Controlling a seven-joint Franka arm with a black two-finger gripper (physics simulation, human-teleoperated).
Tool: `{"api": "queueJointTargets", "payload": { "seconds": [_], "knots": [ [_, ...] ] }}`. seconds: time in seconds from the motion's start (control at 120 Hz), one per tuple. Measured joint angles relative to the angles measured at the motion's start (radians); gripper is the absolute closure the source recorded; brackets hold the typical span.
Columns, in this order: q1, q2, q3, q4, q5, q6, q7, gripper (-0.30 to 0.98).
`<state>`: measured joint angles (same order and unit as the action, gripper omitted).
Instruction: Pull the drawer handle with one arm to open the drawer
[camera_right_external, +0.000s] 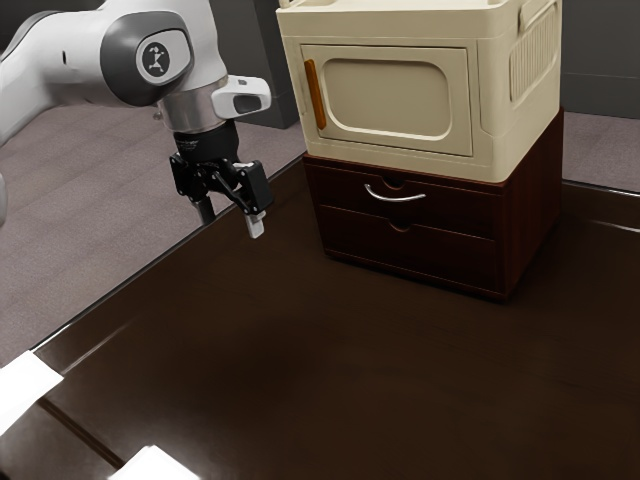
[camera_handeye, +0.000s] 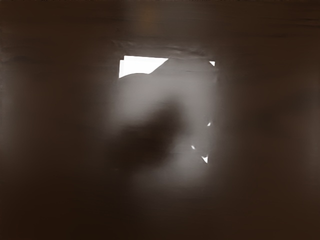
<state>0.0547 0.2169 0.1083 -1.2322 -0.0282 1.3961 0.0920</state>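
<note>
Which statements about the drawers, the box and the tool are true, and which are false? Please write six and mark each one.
1. The cream box stands on the brown cabinet. True.
2. The curved metal handle is on the upper drawer. True.
3. The upper drawer is pulled far out. False: it is shut.
4. The tool is open. True.
5. The tool is gripping the curved metal handle. False: the tool is apart from it.
6. The door of the cream box is wide open. False: it is closed.
</note>
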Motion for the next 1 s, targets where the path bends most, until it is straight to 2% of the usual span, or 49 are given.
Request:
{"api": "queueJointTargets", "payload": {
  "seconds": [0.175,0.292,0.542,0.633,0.758,1.0],
  "knots": [
    [0.007,-0.001,-0.001,0.004,-0.004,-0.001,0.0,0.0],
    [-0.004,-0.085,-0.008,0.06,0.002,0.007,0.026,0.0],
    [-0.019,-0.031,-0.033,0.063,-0.004,0.128,0.505,0.0],
    [-0.06,-0.002,-0.042,0.056,-0.001,0.14,0.65,0.0],
    [-0.07,0.03,-0.042,0.023,0.002,0.171,0.816,0.0],
    [-0.076,0.091,-0.041,-0.043,-0.017,0.316,1.064,0.0]
  ]
}}
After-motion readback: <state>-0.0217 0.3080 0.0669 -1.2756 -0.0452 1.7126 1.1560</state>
